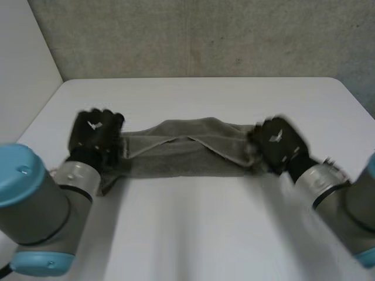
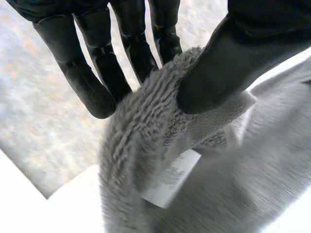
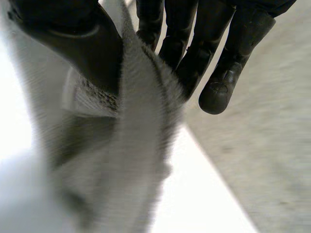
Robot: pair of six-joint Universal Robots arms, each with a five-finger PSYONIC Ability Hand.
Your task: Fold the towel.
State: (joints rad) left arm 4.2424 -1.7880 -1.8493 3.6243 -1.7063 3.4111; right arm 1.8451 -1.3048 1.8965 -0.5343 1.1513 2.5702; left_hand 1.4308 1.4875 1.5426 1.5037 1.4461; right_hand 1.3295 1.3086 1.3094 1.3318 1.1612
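Fingers and thumb of each hand, left (image 1: 94,137) and right (image 1: 276,144), pinch opposite ends of the grey towel (image 1: 181,153) over the white table (image 1: 205,228).

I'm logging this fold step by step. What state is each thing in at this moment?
Towel: stretched above the table between the hands, far edge partly folded over, both ends pinched.
Left hand: shut on the towel, one end pinched between thumb and fingers.
Right hand: shut on the towel, the other end pinched the same way.
Table: bare under the raised towel.
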